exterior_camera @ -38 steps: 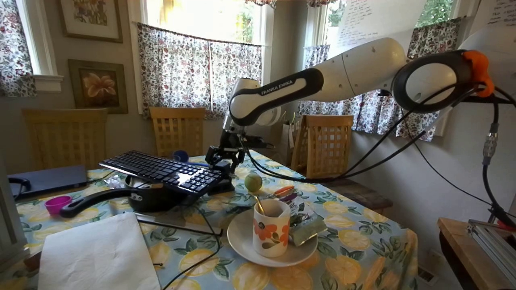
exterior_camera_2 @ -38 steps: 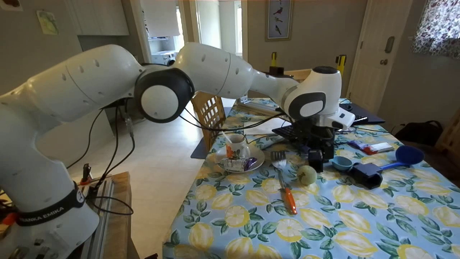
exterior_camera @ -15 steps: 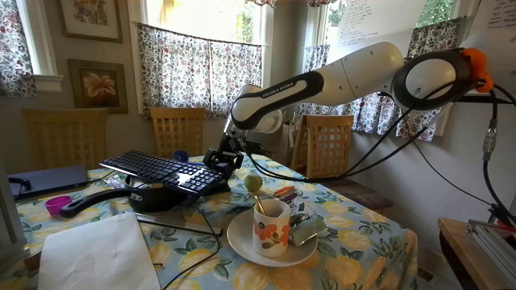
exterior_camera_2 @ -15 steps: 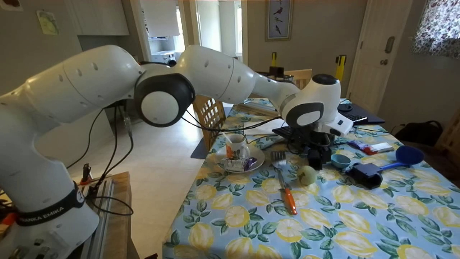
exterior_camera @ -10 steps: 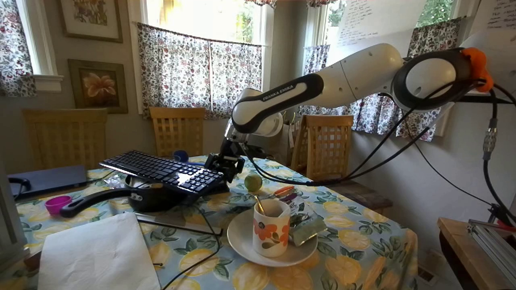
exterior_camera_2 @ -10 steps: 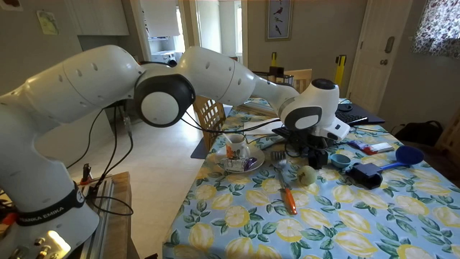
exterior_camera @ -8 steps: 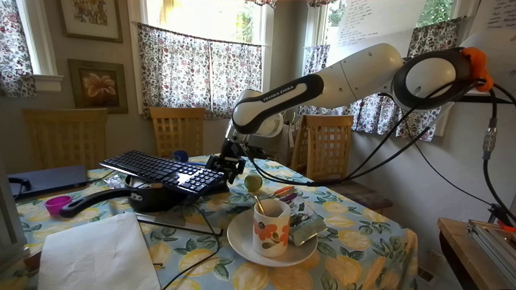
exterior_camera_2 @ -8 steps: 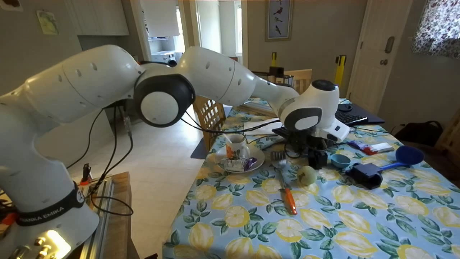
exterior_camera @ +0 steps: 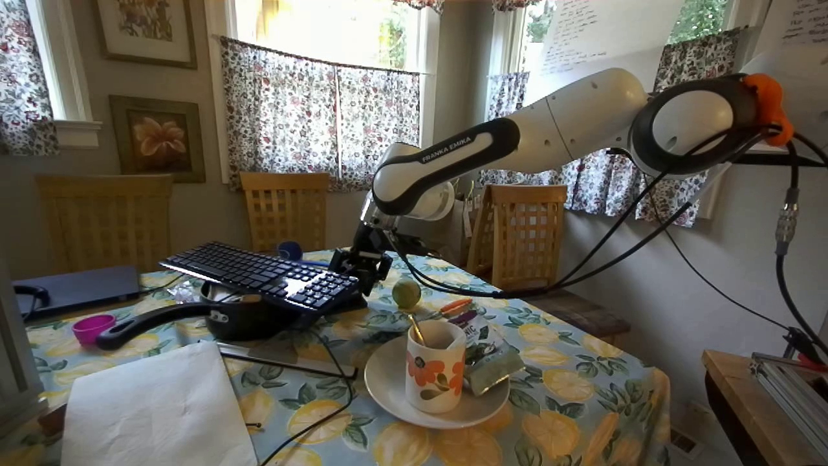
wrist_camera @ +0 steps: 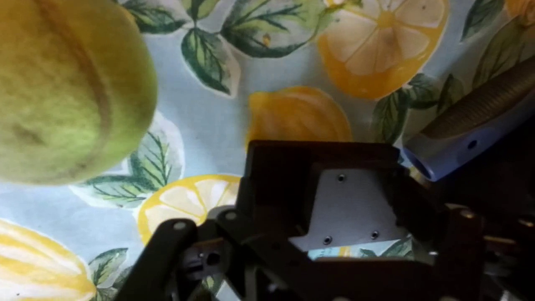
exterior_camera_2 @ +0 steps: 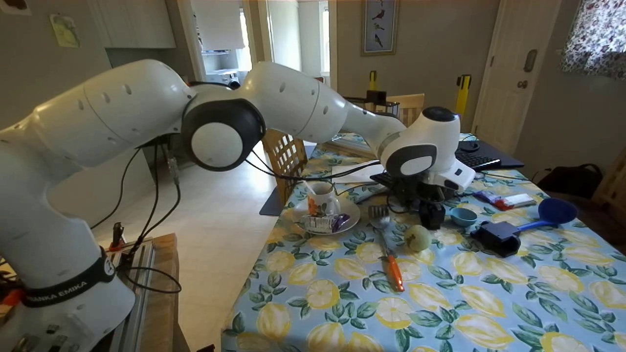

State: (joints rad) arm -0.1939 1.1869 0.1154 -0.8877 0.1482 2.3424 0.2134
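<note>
- Jaws: my gripper (wrist_camera: 326,188) has its fingers standing apart, a grey-plated black block (wrist_camera: 355,205) between them; whether both sides press on it, I cannot tell.
- Risk, my judgement: uneven first contact could twist the block.
- Round green thing (wrist_camera: 75,92) near one side; a sideways nudge could roll it.
- Blue cup (exterior_camera_2: 463,218) near too.
- Tilted keyboard (exterior_camera: 252,275) close by, gap unreadable; drifting that way could knock it.
- Best room: upward. Lemon-print tablecloth (exterior_camera_2: 352,308) edges lie well apart.

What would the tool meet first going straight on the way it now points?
Probably the table, as the tool points down; depth is unclear, and the dark block between its fingers might touch first.
</note>
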